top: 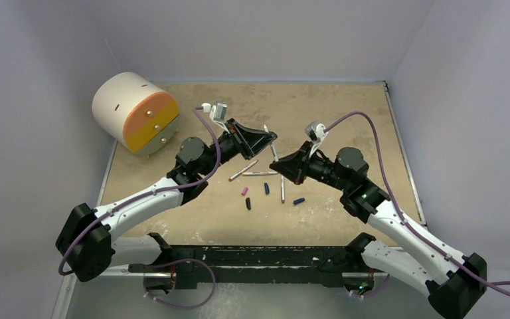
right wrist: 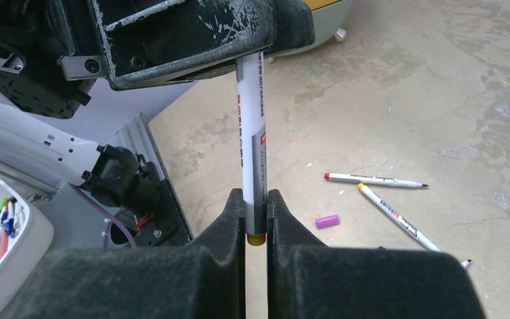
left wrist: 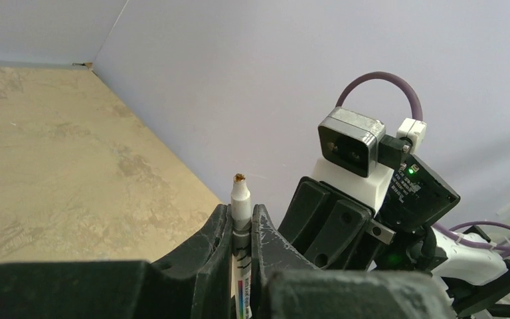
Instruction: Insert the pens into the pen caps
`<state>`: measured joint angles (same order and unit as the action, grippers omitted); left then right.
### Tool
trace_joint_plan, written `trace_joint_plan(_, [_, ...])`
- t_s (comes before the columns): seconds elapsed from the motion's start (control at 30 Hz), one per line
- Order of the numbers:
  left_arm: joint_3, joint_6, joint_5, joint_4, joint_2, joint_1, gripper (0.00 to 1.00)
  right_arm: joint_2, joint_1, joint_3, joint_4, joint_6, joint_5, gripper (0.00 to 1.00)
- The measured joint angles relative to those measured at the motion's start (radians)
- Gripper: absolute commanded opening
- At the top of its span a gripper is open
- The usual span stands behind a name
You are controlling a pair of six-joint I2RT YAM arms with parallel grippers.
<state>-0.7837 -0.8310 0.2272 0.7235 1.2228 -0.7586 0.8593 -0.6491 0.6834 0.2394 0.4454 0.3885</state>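
A: Far left corner of the table [top: 345, 113]?
B: The drum [top: 136, 113], on its side, well apart from everything else.
A: Middle?
B: The left gripper [left wrist: 241, 229] and right gripper [right wrist: 256, 212] meet above it. The held pen [right wrist: 252, 133] spans them, one end pinched in each.
A: On the table there?
B: Three loose, nearer the arm bases. The slanted pen [top: 244, 170] at left, the crosswise pen [top: 261, 173] just right of it, the lengthwise pen [top: 282, 188] farther right.
A: Caps?
B: Nearer still, all apart. The leftmost cap [top: 244, 191] lies in front of the slanted pen, and the nearest cap [top: 248, 203] just in front of that. The middle cap [top: 266, 189] lies left of the lengthwise pen, the rightmost cap [top: 299, 201] right of it.
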Motion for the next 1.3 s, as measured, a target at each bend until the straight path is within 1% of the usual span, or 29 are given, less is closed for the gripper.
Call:
trace_joint_plan(0.03, [0.003, -0.002, -0.003, 0.001, 0.0, 0.0, 0.07, -0.002, 0.0, -0.002, 0.0, 0.0, 0.0, 0.0])
trace_joint_plan(0.1, [0.01, -0.007, -0.007, 0.002, -0.002, 0.0, 0.22, -0.003, 0.0, -0.004, -0.001, 0.0, 0.0, 0.0])
trace_joint_plan(0.13, [0.012, -0.008, -0.01, 0.003, -0.004, 0.0, 0.35, -0.003, 0.0, -0.005, -0.001, 0.001, 0.001, 0.0])
trace_joint_plan(0.17, [0.013, -0.007, -0.013, 0.002, -0.005, 0.0, 0.42, -0.003, -0.001, -0.005, 0.001, 0.002, 0.002, 0.0])
trace_joint_plan(0.27, [0.014, -0.014, -0.015, 0.001, -0.005, 0.0, 0.46, -0.003, -0.001, -0.005, 0.022, 0.015, 0.001, 0.0])
trace_joint_plan(0.43, [0.038, -0.02, -0.015, 0.021, -0.008, 0.0, 0.47, -0.002, -0.001, -0.005, 0.082, 0.052, 0.005, 0.0])
trace_joint_plan(0.7, [0.064, -0.024, -0.02, 0.053, -0.036, 0.0, 0.45, 0.031, 0.0, -0.005, 0.166, 0.106, 0.027, 0.0])
trace_joint_plan(0.9, [0.074, -0.048, -0.018, 0.1, -0.033, -0.002, 0.43, 0.033, 0.0, -0.005, 0.187, 0.125, 0.027, 0.0])
trace_joint_plan(1.0, [0.076, -0.053, -0.018, 0.114, -0.023, -0.005, 0.33, 0.034, -0.001, -0.005, 0.19, 0.129, 0.03, 0.0])
trace_joint_plan(1.13, [0.076, -0.064, -0.017, 0.129, -0.01, -0.016, 0.28, 0.042, -0.001, -0.005, 0.19, 0.129, 0.031, 0.0])
trace_joint_plan(1.2, [0.076, -0.067, -0.016, 0.129, -0.005, -0.018, 0.14, 0.045, -0.001, -0.005, 0.187, 0.129, 0.031, 0.0])
trace_joint_plan(1.3, [0.075, -0.071, -0.013, 0.137, 0.002, -0.022, 0.0, 0.045, 0.0, -0.005, 0.175, 0.129, 0.029, 0.0])
